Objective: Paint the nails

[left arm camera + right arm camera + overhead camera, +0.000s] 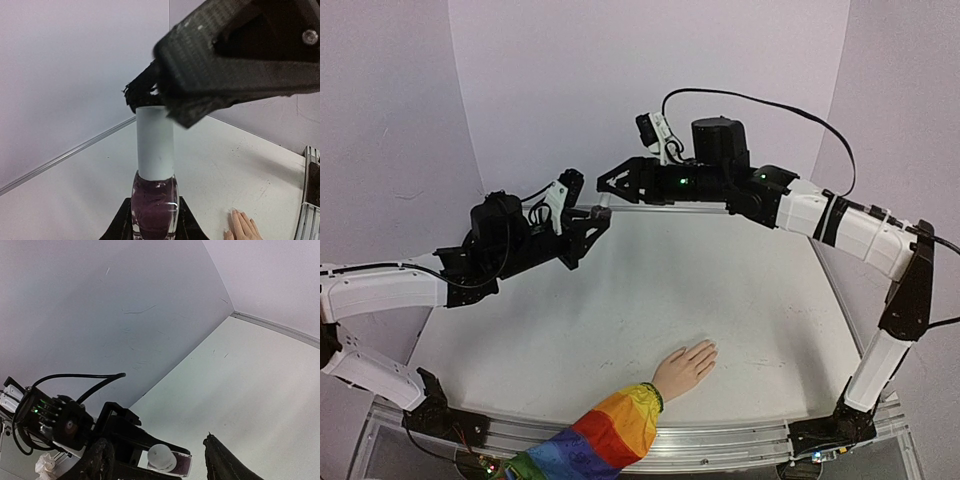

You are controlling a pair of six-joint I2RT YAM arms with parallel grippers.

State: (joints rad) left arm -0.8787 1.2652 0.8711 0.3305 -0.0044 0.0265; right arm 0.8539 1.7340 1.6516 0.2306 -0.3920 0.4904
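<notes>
Nails (708,350) well apart from left pincer (598,215) holding bottle (155,175).

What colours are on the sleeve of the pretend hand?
The sleeve has rainbow stripes: orange, yellow, green, blue. The top view shows it best.

**Top view.** The nails (707,351) on the mannequin hand (686,365) are too small to resolve, so no polish can be read on them. The rainbow sleeve (605,435) is cut off by the bottom edge of the frame.

**Left wrist view.** My right end effector (155,97), upper right, is out of focus and hides the top of the white cap (155,145). I cannot tell whether it touches the cap. The bottom edge cuts off the base of the polish bottle (154,207) and most of my left end effector (155,227). At lower right, only the mannequin fingers show.

**Right wrist view.** My own fingers (102,462) are cropped at the bottom edge. Most of the bottle is hidden; only a sliver shows.
</notes>
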